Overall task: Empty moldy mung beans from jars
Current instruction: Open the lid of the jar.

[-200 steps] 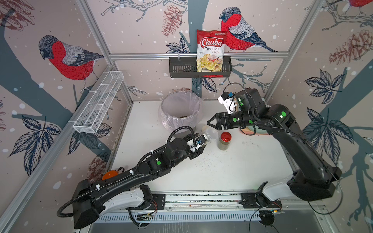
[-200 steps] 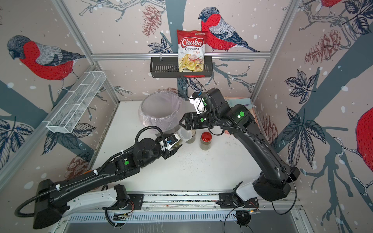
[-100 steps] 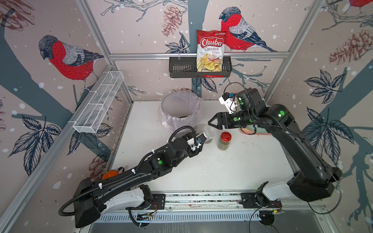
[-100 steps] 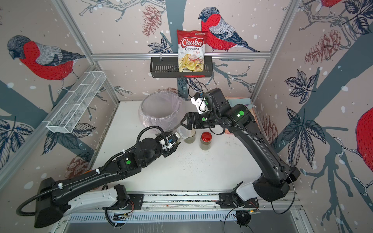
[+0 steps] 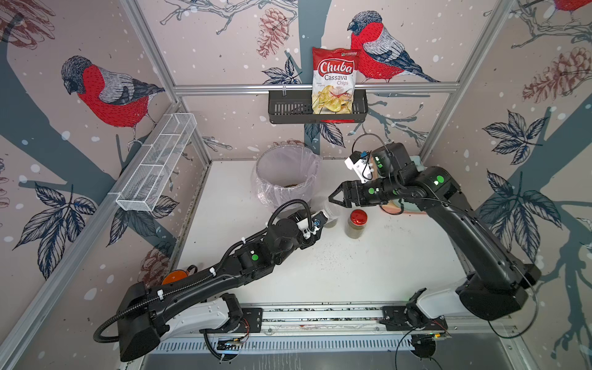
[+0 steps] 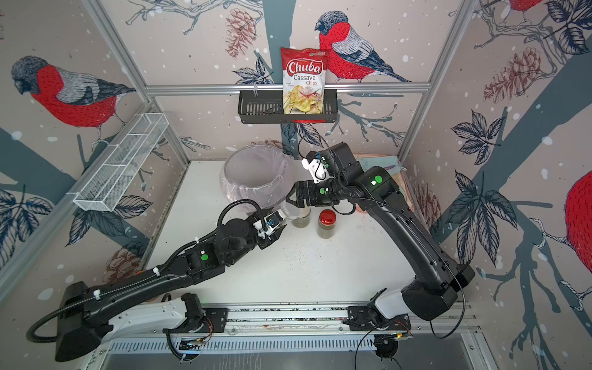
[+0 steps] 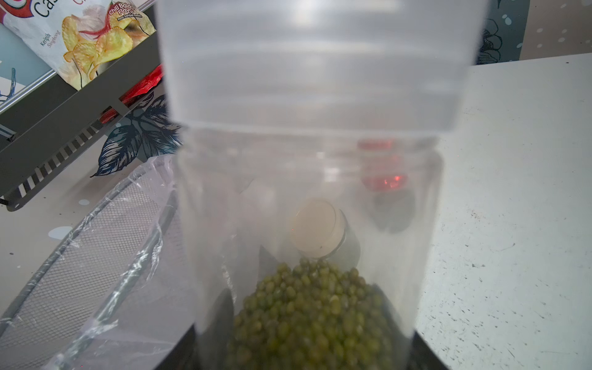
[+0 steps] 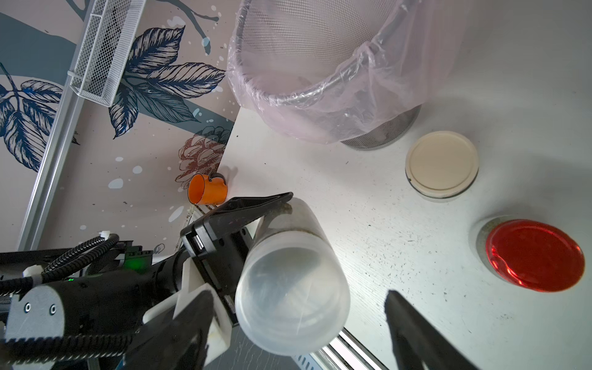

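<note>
The left jaws are clamped on the lower end of a clear jar (image 8: 290, 288), holding it tilted above the surface with its cloudy top end raised toward the right jaws. The mung beans (image 7: 310, 314) lie heaped in the low end, by the grip. The right jaws stand wide, one finger on each side of that top end, touching nothing. Behind it, toward the middle of the far edge, a beige-lidded jar (image 8: 442, 163) and a red-lidded jar (image 8: 533, 254) stand upright side by side, to the right of the lined bin (image 8: 288, 96) and a little nearer the front. Against a second ago, the right jaws have come down closer to the jar's top, while the left arm, its jar and the two standing jars have barely shifted.
</note>
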Controlling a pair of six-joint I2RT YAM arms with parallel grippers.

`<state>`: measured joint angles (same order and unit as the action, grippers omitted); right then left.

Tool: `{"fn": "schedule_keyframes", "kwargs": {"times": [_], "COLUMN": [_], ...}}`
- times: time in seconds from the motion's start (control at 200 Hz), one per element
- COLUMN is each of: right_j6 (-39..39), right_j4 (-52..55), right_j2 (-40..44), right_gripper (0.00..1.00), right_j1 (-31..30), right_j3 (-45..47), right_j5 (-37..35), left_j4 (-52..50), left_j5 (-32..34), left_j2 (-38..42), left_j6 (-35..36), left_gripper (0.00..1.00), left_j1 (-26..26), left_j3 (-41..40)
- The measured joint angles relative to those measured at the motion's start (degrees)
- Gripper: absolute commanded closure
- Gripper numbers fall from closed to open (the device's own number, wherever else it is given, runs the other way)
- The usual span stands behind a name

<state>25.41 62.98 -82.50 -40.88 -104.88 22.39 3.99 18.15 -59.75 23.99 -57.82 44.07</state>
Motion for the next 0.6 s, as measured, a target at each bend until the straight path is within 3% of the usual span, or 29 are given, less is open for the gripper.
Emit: {"fn": "schedule_keyframes", "kwargs": {"times": [0.6], "right_j6": [0.0], "right_j4": [-3.1], "right_j2": [-0.1], "right_gripper": [0.11], "right_j1": [-1.0], "right_j3": [3.7], "right_j5": [1.9], "left_j4": [0.0], "left_j5": [-0.1], "left_j2": [0.0], "left_j6": [0.0], "left_gripper": [0.96], "left_j1": [0.2], "left_j3": [0.0]}}
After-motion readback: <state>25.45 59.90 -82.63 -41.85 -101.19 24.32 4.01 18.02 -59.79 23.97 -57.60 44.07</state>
